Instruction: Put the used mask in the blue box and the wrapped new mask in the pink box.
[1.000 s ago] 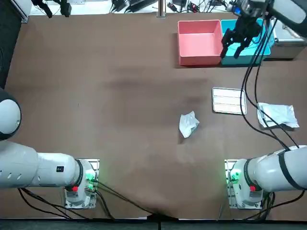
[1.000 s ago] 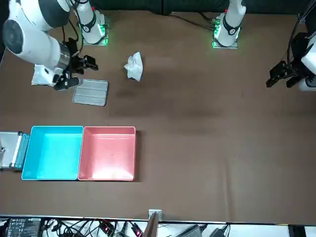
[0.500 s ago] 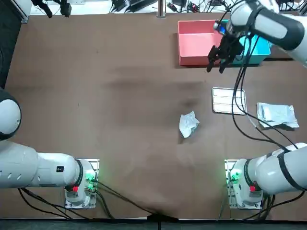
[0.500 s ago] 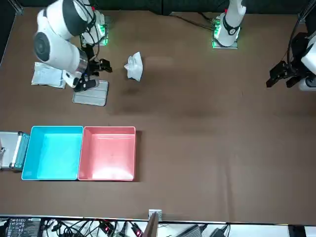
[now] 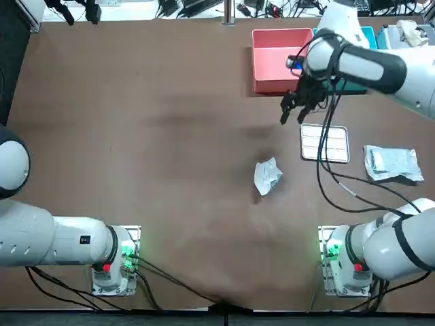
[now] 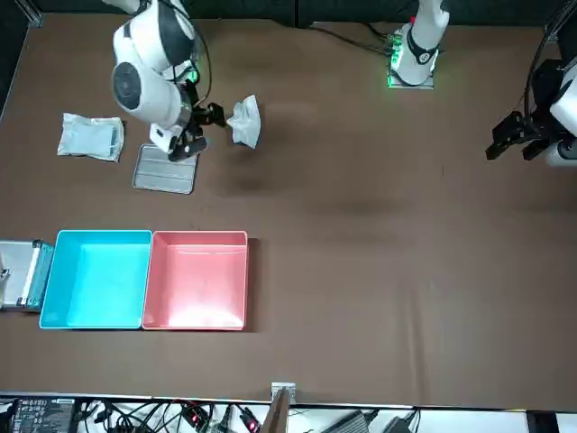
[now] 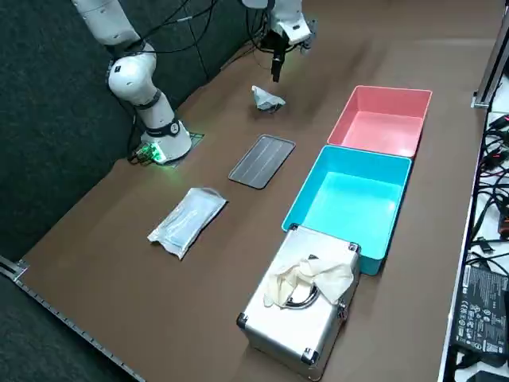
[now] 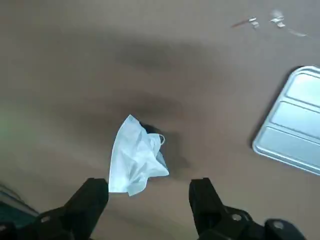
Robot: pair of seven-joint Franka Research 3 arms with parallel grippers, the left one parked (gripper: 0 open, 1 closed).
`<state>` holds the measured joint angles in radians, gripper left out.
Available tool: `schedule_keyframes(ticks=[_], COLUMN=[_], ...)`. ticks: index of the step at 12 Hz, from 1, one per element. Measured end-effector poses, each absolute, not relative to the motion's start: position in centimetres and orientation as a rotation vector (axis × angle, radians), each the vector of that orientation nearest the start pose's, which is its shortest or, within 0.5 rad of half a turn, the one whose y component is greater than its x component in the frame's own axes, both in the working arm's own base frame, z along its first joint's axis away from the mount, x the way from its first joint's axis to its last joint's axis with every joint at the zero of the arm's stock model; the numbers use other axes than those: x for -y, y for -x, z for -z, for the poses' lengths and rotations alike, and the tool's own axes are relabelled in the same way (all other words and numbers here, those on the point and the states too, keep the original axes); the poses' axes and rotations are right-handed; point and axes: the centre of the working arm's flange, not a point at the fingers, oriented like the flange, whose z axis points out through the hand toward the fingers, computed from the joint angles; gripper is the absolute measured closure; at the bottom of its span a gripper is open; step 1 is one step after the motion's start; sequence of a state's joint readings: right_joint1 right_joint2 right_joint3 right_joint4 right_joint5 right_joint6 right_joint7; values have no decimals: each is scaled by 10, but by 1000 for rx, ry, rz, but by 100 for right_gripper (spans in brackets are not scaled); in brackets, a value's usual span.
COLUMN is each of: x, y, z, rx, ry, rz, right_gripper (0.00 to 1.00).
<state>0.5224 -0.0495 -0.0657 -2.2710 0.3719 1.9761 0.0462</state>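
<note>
Your right gripper point(image 5: 293, 115): fingers spread, empty | crumpled used mask point(image 5: 267, 175): on table point(image 5: 170, 149), nearby, apart from fingers.

The right gripper point(image 5: 293, 114) hangs with fingers spread, just nearer than the pink box point(image 5: 257, 64). Bare table point(image 5: 170, 136) runs from below it to the crumpled mask point(image 5: 267, 175). The metal tray point(image 5: 325, 143) lies just right of that path, and the left side is open.
</note>
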Motion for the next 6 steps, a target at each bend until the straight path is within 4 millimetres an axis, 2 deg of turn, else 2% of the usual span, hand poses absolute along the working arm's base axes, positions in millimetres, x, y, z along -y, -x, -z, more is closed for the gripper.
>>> schedule_keyframes(ticks=[4,6], x=[-256,-264], y=[-389,-381], z=[-328,-314], rx=[397,422], ry=[2853,2860], rz=[-516,-543], right_gripper=[1,1])
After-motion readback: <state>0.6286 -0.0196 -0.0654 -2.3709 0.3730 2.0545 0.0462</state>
